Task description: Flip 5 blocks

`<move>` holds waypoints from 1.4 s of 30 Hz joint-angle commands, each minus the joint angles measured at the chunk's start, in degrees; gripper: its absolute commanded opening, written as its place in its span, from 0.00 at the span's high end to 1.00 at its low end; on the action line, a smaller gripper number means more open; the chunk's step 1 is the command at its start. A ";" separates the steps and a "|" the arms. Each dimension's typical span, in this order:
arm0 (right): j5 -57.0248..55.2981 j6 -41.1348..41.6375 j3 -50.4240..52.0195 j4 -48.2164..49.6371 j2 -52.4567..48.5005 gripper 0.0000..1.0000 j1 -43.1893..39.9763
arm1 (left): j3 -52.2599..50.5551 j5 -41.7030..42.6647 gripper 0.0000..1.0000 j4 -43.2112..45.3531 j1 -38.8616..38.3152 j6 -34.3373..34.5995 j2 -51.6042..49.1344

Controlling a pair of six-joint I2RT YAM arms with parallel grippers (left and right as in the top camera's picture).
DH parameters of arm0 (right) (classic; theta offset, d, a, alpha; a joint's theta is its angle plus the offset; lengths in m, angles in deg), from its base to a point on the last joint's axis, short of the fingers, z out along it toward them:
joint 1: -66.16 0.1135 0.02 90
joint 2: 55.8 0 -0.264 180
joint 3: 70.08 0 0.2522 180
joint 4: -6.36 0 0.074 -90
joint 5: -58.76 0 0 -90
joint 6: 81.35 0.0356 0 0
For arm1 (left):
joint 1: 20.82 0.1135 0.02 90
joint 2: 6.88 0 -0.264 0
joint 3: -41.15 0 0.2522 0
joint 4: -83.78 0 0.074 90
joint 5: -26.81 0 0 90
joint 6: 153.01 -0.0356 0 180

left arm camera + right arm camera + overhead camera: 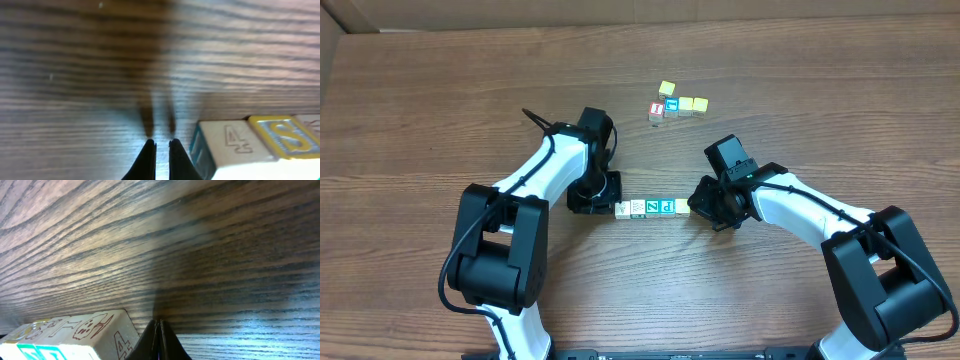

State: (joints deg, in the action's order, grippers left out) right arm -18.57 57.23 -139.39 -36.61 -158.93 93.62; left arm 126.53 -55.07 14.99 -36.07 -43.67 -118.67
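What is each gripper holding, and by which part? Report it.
Nothing is held. The left gripper and the right gripper are both shut and empty, one at each end of the row of blocks.

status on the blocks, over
Left gripper shut, empty, at row's left end. Right gripper shut, empty, at right end. Blocks in one row between them. Other cubes apart, farther back.

The overhead camera looked straight down from high above the table [420, 80], wide enough to take in the row of blocks [651, 207] at its middle. The left wrist camera sat low and very near the wood, facing out past the left gripper [161, 149], the row's end at lower right. The right wrist camera did likewise past the right gripper [158, 329], the row's other end at lower left.
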 commanded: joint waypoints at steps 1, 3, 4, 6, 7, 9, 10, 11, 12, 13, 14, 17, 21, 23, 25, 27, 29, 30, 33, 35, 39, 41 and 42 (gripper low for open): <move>-1.31 -0.59 -0.94 0.20 -0.83 0.96 0.24 | -0.28 -0.59 0.96 -0.44 0.22 0.63 -0.70; 0.07 -0.57 -0.94 0.96 -0.83 0.96 0.24 | -0.28 -0.61 0.96 -0.17 0.22 1.05 -0.70; 0.59 -0.57 -0.94 1.05 -0.83 0.96 0.24 | -0.28 -0.61 0.96 -0.09 0.22 1.33 -0.70; 0.52 -0.57 -0.94 1.01 -0.83 0.96 0.31 | -0.28 -0.57 0.96 0.07 0.22 1.88 -0.70; 0.52 -0.57 -0.94 1.01 -0.83 0.96 0.37 | -0.28 -0.57 0.96 0.07 0.22 2.14 -0.70; 0.52 -0.57 -0.94 1.05 -0.83 0.96 0.76 | -0.28 -0.07 0.96 0.07 0.22 2.14 -0.70; 0.52 -0.57 -0.94 1.09 -0.83 0.96 1.05 | -0.28 0.42 0.96 0.07 0.22 2.12 -0.70; 0.48 -0.57 -0.94 1.14 -0.83 0.96 1.42 | -0.28 0.55 0.96 0.07 0.22 2.14 -0.70; 0.48 -0.57 -0.94 1.27 -0.83 0.96 1.77 | -0.28 0.55 0.96 0.04 0.22 2.12 -0.70; 0.50 -0.57 -0.94 1.49 -0.83 0.96 2.01 | -0.28 0.52 0.96 0.02 0.22 2.12 -0.70; 0.42 -0.57 -0.94 1.66 -0.83 0.96 2.21 | -0.28 0.50 0.96 0.00 0.22 2.12 -0.70; -0.66 -0.57 -0.94 1.66 -0.83 0.96 2.47 | -0.28 0.42 0.96 0.00 0.22 2.10 -0.70; -2.16 -0.63 -0.94 1.60 -0.83 0.96 2.47 | -0.28 0.22 0.96 0.22 0.22 2.10 -0.70; -2.56 -1.20 -0.96 1.90 -0.83 0.96 2.47 | -0.28 0.22 0.96 0.42 0.22 2.10 -0.70; -2.84 -2.75 -1.16 1.92 -0.83 0.96 2.47 | -0.28 0.22 0.96 0.48 0.22 2.08 -0.70; -3.26 -3.50 -1.25 1.97 -0.83 0.96 2.47 | -0.28 0.22 0.96 0.42 0.22 2.05 -0.70; -3.98 -4.26 -1.55 1.86 -0.83 0.96 2.47 | -0.28 0.17 0.96 0.42 0.22 1.81 -0.70; -4.26 -4.59 -1.64 1.86 -0.83 0.96 2.47 | -0.28 -0.24 0.96 0.42 0.22 1.84 -0.70; -4.96 -5.60 -2.78 0.42 -0.83 0.96 2.47 | -0.28 -1.44 0.96 0.37 0.22 1.88 -0.70; -5.40 -7.98 -4.26 -1.68 -0.83 0.96 2.47 | -0.28 -1.79 0.96 0.42 0.22 1.86 -0.70; -8.52 -10.40 -8.57 -8.76 -0.83 0.96 2.47 | -0.17 -5.22 0.96 0.46 0.44 2.14 -0.33; -9.27 -11.52 -11.39 -12.61 -0.83 0.96 2.47 | -0.17 -5.79 0.96 0.44 1.05 2.19 0.92; -9.22 -11.82 -12.33 -13.68 -0.83 0.96 2.47 | -0.17 -5.79 0.96 0.42 1.44 2.67 1.86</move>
State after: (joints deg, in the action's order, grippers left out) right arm -25.19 48.64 -147.00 -48.20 -159.47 95.94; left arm 126.53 -58.11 15.43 -35.93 -42.10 -118.67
